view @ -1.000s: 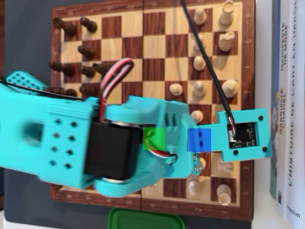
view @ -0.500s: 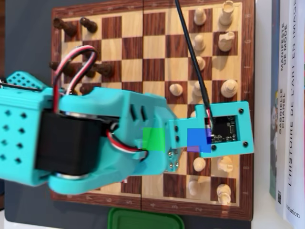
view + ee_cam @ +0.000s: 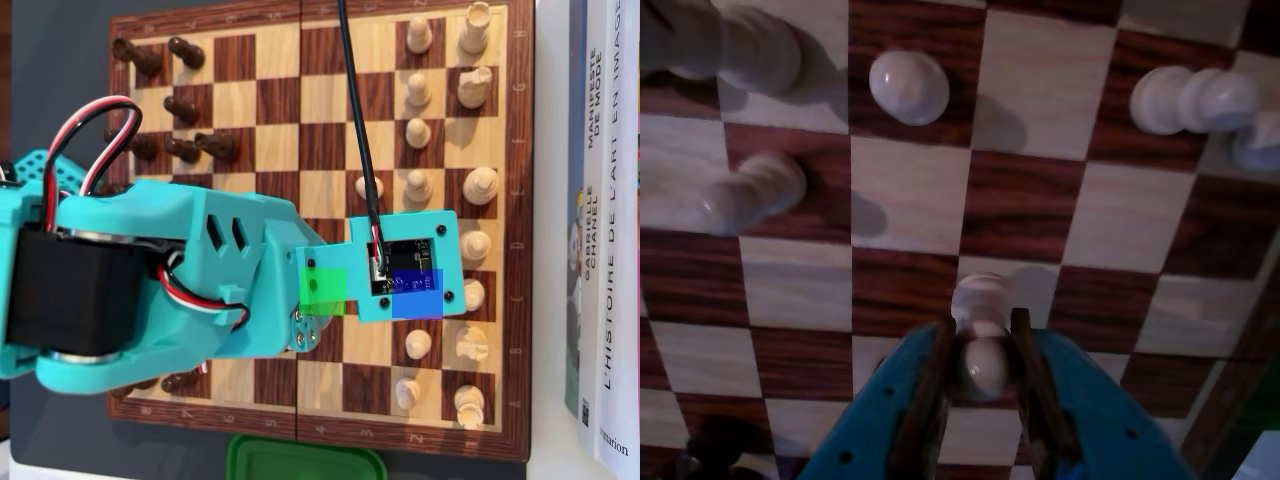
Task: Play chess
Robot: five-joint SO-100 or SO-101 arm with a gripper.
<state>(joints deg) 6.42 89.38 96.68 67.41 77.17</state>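
In the wrist view my teal gripper (image 3: 983,335) is shut on a white pawn (image 3: 980,300). The pawn's round head sits between the two dark pads, and its base points at a light square of the chessboard (image 3: 910,190). I cannot tell whether the base touches the board. In the overhead view the arm (image 3: 200,270) reaches from the left over the chessboard (image 3: 325,100). The wrist camera mount (image 3: 405,262) hides the jaws and the held pawn there.
White pieces (image 3: 418,95) stand along the right side of the board and dark pieces (image 3: 180,105) along the left. Other white pieces (image 3: 908,86) stand beyond the gripper. Books (image 3: 600,200) lie to the right of the board, and a green lid (image 3: 305,460) sits below it.
In the overhead view the arm has drawn back to the left. The camera mount has moved from the board's right edge toward its middle.
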